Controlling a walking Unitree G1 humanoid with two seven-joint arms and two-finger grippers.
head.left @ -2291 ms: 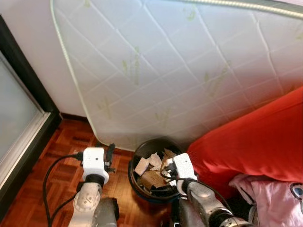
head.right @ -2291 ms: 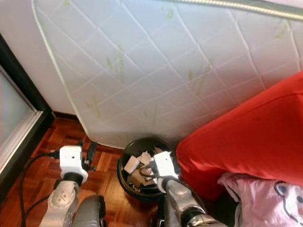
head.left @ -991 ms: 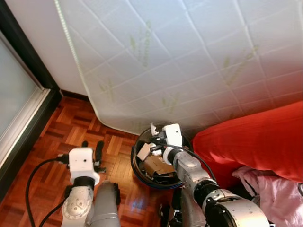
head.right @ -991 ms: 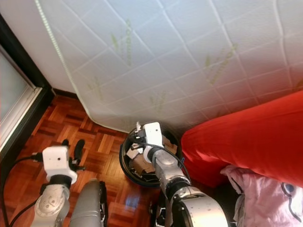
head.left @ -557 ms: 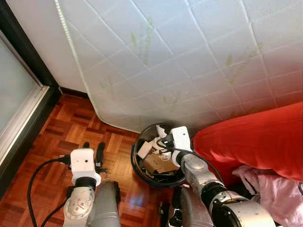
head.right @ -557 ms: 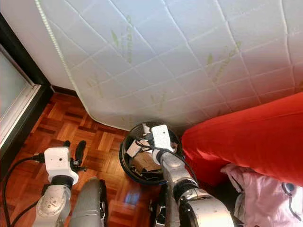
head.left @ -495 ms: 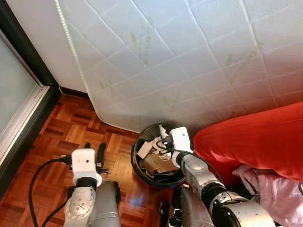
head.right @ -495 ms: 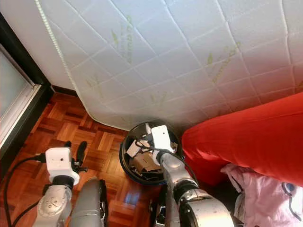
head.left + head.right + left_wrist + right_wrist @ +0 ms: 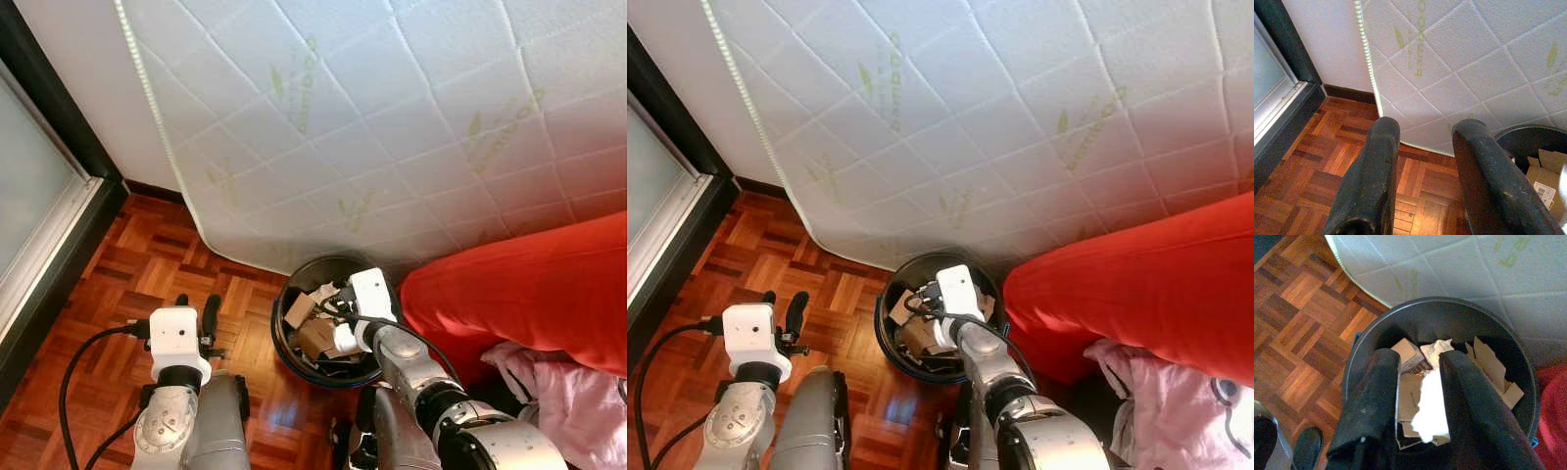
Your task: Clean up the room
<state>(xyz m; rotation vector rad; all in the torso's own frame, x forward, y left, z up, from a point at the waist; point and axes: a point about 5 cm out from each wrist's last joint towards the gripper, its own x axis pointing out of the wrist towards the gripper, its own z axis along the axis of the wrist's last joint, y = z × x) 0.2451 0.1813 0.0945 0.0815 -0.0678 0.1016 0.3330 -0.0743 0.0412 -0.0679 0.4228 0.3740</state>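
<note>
White paper (image 9: pixel 1432 406) below open right hand (image 9: pixel 1415 382) fingers

Two black fingers (image 9: pixel 1374 186) of the left gripper (image 9: pixel 1425 147) rise from the bottom edge into the middle of the frame, parted, with a clear gap between them and nothing in it. Behind them a white quilted mattress (image 9: pixel 1474 63) with green leaf marks covers the upper centre and upper right; its beaded edge runs down from the top centre. A pale wall (image 9: pixel 1322 44) shows in the upper left, with a dark baseboard (image 9: pixel 1349 93) under it. A dark door frame (image 9: pixel 1283 58) and frosted glass (image 9: pixel 1266 83) stand at the far left. Parquet floor (image 9: pixel 1308 171) takes the lower left. At the right edge is a black bin (image 9: pixel 1518 139), with cardboard (image 9: pixel 1542 178) inside bearing a white label (image 9: pixel 1543 193).
</note>
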